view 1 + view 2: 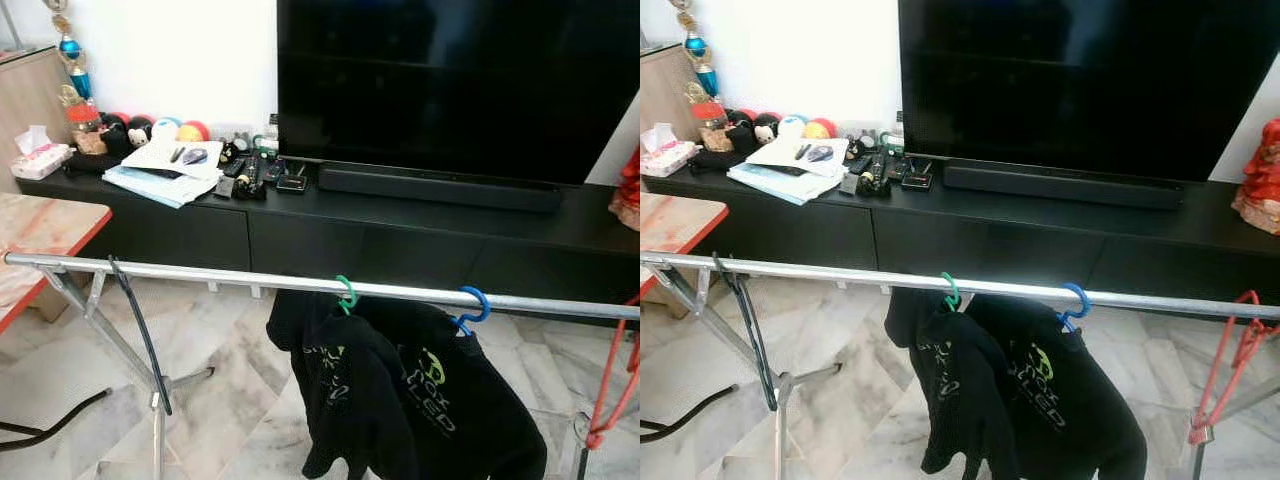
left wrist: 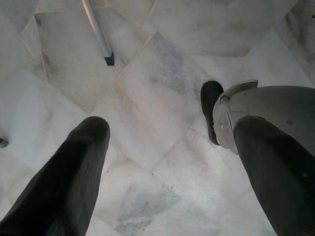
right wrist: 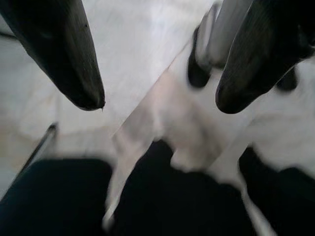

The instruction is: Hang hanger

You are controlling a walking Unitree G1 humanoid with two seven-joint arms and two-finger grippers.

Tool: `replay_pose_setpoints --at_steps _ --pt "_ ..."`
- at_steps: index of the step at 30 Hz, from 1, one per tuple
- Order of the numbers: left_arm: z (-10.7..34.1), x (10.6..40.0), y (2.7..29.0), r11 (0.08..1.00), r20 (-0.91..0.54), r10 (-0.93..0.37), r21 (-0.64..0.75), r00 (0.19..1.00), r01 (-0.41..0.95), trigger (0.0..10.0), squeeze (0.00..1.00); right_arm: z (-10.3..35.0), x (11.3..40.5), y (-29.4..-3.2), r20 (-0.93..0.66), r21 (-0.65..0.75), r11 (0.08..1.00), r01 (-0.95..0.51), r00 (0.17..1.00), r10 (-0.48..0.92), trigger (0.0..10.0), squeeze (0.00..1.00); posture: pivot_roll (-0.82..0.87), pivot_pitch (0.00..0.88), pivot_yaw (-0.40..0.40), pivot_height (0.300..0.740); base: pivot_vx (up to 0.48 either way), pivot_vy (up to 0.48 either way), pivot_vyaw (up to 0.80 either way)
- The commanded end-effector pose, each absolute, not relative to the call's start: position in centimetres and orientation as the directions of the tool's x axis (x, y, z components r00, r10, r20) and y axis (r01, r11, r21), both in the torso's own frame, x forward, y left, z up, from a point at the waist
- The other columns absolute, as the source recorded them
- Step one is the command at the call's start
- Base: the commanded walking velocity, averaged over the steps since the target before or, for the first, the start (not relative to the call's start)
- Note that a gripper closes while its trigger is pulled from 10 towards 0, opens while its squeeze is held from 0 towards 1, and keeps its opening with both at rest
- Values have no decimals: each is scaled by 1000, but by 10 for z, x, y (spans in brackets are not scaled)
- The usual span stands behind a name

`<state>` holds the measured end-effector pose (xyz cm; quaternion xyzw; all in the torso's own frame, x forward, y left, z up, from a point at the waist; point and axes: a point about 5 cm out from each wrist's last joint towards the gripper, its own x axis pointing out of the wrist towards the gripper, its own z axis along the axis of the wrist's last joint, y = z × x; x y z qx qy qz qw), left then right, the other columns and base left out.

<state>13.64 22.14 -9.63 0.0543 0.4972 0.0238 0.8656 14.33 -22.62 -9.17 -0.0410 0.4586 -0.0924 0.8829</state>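
Left claw (image 2: pixel 162 142) is hanging wide open over the marble floor (image 2: pixel 162 49), gripping nothing; a rack foot (image 2: pixel 98 32) is lying beyond it. Right claw (image 3: pixel 157 93) is also spread wide and empty, pointing down at dark cloth (image 3: pixel 162 196), blurred.

Rail (image 1: pixel 200 272) is running across in front. Green hanger (image 1: pixel 347 293) and blue hanger (image 1: pixel 473 306) are already hooked near the rail's middle, each carrying a black shirt (image 1: pixel 440 400). Black hanger (image 1: pixel 140 330) is hooked bare near the rail's left end; red hanger (image 1: pixel 612 385) is dangling at the right end.

Judgement: hanging looks done or not yet started, since neither claw is carrying a hanger. If picking up another, grip the neck below the hook, lift the hook above the rail, drop into the open gap left of green, and release only once it's seated.
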Motion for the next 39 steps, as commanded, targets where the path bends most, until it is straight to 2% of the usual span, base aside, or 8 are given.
replay_pose_setpoints --at_steps 1,6,8,9,10,17,31,39 --pt "-98 131 219 992 -867 84 118 490 38 10000 0 -89 146 -228 -772 -174 974 144 594 -226 10000 0 98 0 -37 740 0 0 0" --pt "-98 134 218 993 -864 80 113 496 36 10000 0 -85 149 -231 -725 -306 948 91 622 -294 10000 0 79 0 -34 740 0 0 0" --pt "-98 134 218 993 -865 78 112 496 41 10000 0 -78 158 -233 -668 -303 948 102 686 -287 10000 0 33 0 -14 740 0 0 0" --pt "-98 135 217 991 -870 63 111 489 69 10000 0 -61 176 -231 -532 -232 964 131 812 -239 10000 0 24 0 -9 740 0 0 0" --pt "-98 136 215 990 -872 54 111 487 89 10000 0 -56 179 -232 -491 -184 971 154 841 -226 10000 0 15 0 1 740 0 0 0" --pt "-96 139 221 989 -870 65 122 488 86 10000 0 -49 187 -223 -430 -14 973 230 877 -213 10000 0 29 0 -1 740 0 0 0" --pt "-94 128 244 979 -884 113 176 453 100 10000 0 19 201 -212 -40 63 984 167 986 -165 10000 0 12 0 38 740 0 0 0" --pt "-86 143 255 973 -868 128 202 480 107 10000 0 62 246 -214 47 42 993 113 992 -114 10000 0 16 0 56 740 0 0 0"
